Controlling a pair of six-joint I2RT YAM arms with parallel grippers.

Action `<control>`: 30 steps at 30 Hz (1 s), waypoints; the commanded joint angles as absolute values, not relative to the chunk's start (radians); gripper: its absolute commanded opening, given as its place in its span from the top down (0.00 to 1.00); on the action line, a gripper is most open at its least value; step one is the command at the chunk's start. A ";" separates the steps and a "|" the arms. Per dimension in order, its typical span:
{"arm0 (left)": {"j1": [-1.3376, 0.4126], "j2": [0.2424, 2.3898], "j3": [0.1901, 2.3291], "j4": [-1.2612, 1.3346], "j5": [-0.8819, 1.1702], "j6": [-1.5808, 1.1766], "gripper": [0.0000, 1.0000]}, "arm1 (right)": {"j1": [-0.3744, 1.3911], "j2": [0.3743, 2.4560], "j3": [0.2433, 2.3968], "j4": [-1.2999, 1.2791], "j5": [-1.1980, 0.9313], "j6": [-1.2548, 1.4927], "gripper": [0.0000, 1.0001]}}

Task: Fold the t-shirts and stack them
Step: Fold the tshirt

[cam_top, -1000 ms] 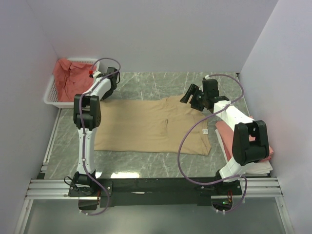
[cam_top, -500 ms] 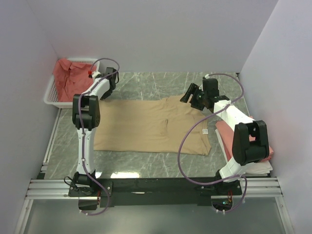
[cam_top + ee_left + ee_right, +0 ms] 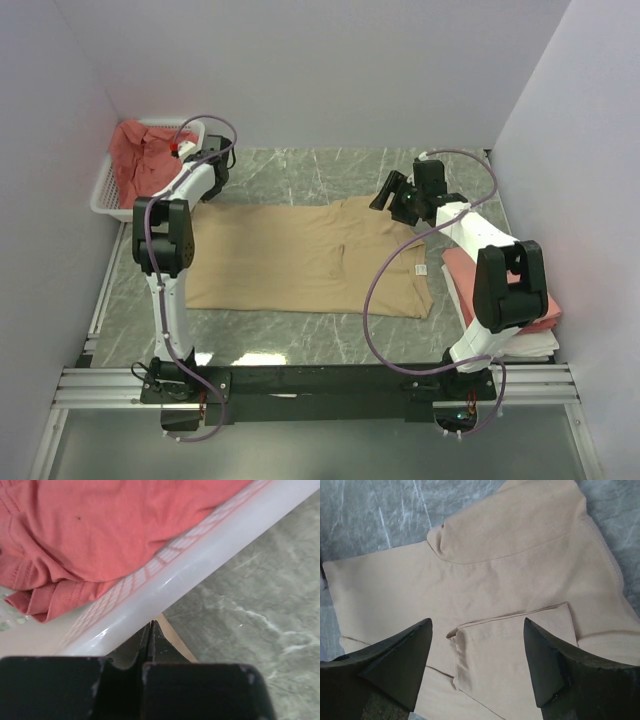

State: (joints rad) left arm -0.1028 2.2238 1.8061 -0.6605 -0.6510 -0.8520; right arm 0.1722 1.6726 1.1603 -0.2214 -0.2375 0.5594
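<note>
This is a robotics lab test cell, not a home or a shop. Plain pale matte wall panels [image 3: 300, 70] box in three sides of a grey-green marble-patterned tabletop [image 3: 300, 170]. Two white-and-black jointed robot arms [image 3: 165, 240] are bolted to a silver aluminium rail frame [image 3: 100, 385] along the near edge, with loose purple cables [image 3: 375, 300] looping off them. The only household things are staged props: a tan short-sleeved cloth t-shirt [image 3: 290, 255] spread flat, a white plastic mesh basket [image 3: 103, 195] of salmon-pink cloth shirts [image 3: 135, 160], and a folded pink pile [image 3: 470, 275].
</note>
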 commanded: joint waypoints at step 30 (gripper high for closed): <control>-0.127 2.356 1.921 -0.776 -0.641 -0.902 0.70 | 0.140 1.710 1.232 -0.212 -0.235 0.534 0.20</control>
